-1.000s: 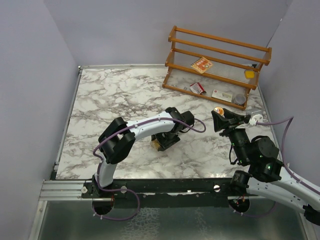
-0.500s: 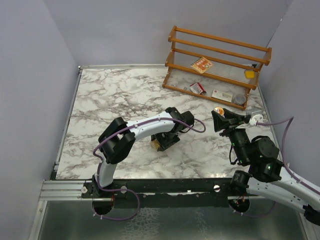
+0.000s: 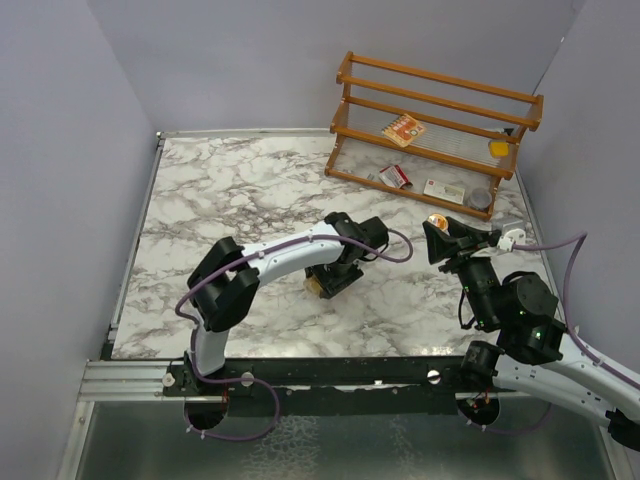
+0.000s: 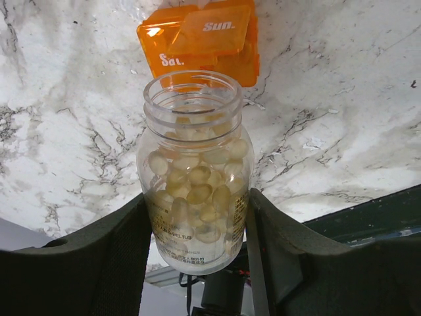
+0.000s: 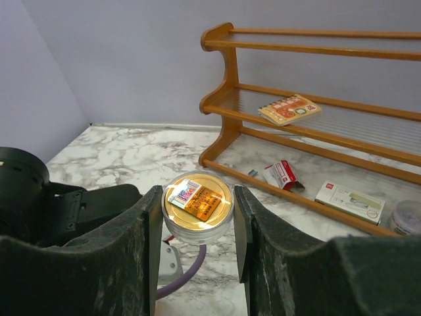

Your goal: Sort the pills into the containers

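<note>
My left gripper [image 4: 197, 217] is shut on a small clear jar [image 4: 194, 178] full of pale yellow pills [image 4: 197, 194]. Its lid is off. The jar's open mouth points at an orange pill box [image 4: 200, 43] on the marble, whose lids read "Sat." and "Sun."; the "Sun." lid stands raised. From above, the left gripper [image 3: 335, 280] hides the box, and only the jar [image 3: 316, 288] peeks out. My right gripper [image 5: 197, 197] is shut on the jar's round lid [image 5: 197, 201], clear-rimmed with a gold top, and holds it above the table at the right [image 3: 437, 221].
A wooden rack [image 3: 440, 110] stands at the back right with an orange booklet [image 3: 403, 130] on its shelf. Along its bottom lie a red-and-white packet [image 3: 394, 177], a white box [image 3: 444, 191] and a grey round tin [image 3: 479, 197]. A purple cable [image 5: 187, 273] hangs below the lid.
The left arm's elbow has swung slightly down and to the left, and its gripper stays over the same spot with the jar. The right arm has not moved.
</note>
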`<action>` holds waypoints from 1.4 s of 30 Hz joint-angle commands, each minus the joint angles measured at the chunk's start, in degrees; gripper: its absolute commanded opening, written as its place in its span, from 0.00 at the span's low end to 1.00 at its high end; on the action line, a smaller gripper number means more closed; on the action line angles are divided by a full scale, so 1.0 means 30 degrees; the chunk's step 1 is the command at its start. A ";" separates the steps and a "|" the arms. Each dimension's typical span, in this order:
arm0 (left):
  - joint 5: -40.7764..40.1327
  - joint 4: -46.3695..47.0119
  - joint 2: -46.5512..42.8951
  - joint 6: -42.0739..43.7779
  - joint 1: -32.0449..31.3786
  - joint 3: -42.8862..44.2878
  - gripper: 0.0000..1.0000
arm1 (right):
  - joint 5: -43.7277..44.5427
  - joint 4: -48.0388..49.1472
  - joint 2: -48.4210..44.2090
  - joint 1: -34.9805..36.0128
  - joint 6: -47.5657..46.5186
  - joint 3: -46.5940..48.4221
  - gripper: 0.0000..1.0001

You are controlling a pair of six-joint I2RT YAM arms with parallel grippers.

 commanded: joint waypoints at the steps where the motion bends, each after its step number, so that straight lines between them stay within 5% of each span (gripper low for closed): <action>1: 0.0291 0.0997 -0.1883 -0.0448 0.0072 -0.0770 0.00 | 0.0138 -0.0397 0.0065 -0.0006 0.0152 -0.0077 0.01; 16: 0.0573 0.5066 -0.7537 -0.2275 0.0017 -0.5035 0.00 | -0.0208 -0.0565 0.0913 -0.0015 0.0238 0.0368 0.01; 35: -0.0059 1.8087 -2.0099 -0.2984 -0.0247 -1.4906 0.00 | -0.4106 -0.0195 0.3602 -0.0019 0.0206 0.2581 0.01; 42: 0.0333 2.5410 -2.4737 -0.1811 -0.0312 -1.9940 0.00 | -0.9207 0.1153 0.3198 -0.0020 0.0057 0.2998 0.01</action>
